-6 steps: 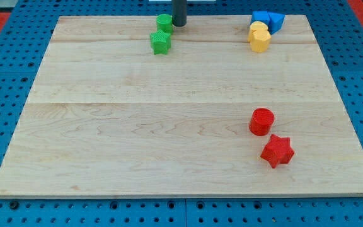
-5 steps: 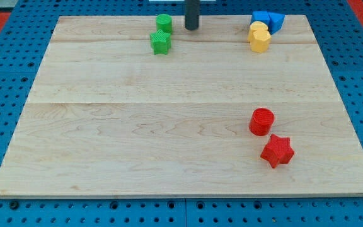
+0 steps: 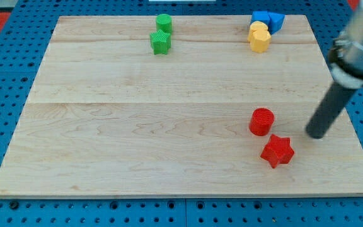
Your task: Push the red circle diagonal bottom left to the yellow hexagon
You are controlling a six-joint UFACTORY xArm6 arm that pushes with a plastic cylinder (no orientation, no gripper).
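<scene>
We are working with no fingers, just 1 rod. Our tip (image 3: 316, 135) is sitting right of the red circle (image 3: 261, 121), apart. We are needing contact from below-right to push it toward the yellow hexagon (image 3: 259, 39), skirting the red star (image 3: 276, 151).

Single camera looking down at slant from view's bottom edge, facing across pale wooden board (image 3: 137, 113) toward its far side. Whole board fitting in frame, blue perforated metal table (image 3: 5, 75) showing around all edges. Middle distance, no close-up. Far edge appearing narrower than near edge. No second view sharing scene.
</scene>
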